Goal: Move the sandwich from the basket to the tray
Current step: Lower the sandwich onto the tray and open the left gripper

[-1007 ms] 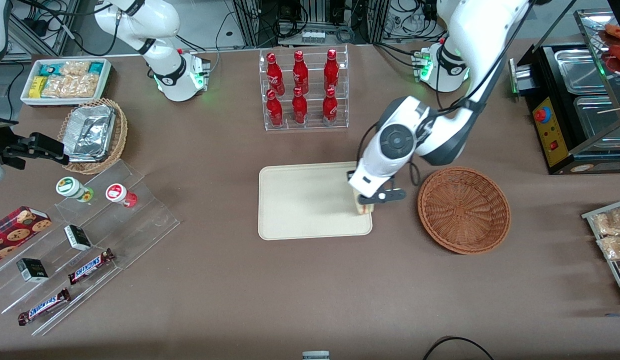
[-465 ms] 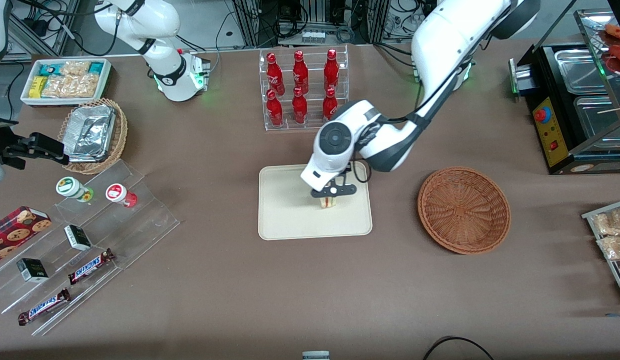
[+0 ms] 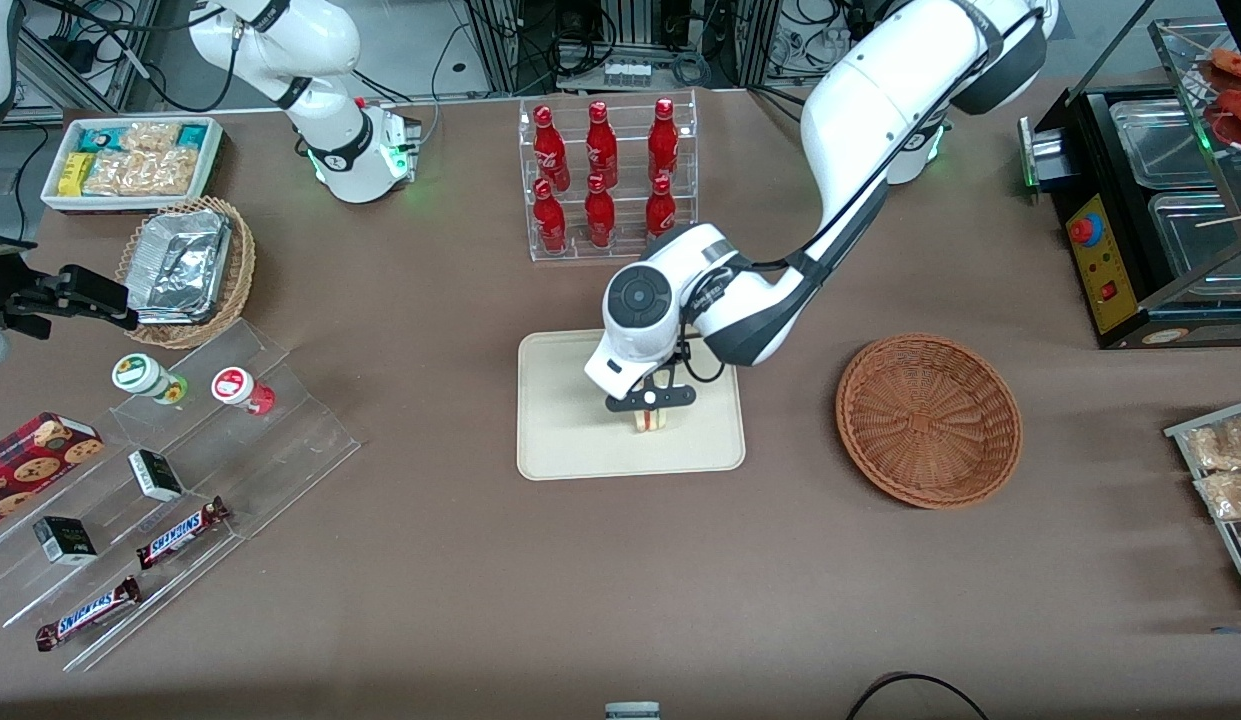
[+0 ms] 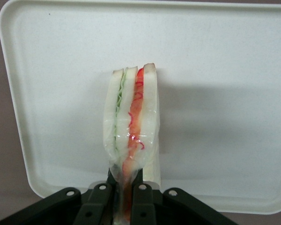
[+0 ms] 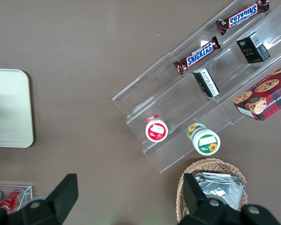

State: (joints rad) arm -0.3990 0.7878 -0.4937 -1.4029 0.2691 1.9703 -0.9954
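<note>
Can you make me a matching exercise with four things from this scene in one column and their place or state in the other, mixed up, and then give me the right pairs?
Things:
1. sandwich
2. basket
3. tray
4. gripper

Place or state:
A. empty, toward the working arm's end of the table
B. flat beneath the sandwich, in front of the rack of red bottles
C. shut above the tray
D. held upright, wrapped in clear film

Pairs: 1-D, 2-A, 3-B, 4-C

Clear acrylic rack of six red bottles (image 3: 607, 180); set toward the parked arm's end from it, tan wicker basket (image 3: 242, 270) of crinkled silver foil containers (image 3: 180, 262).
</note>
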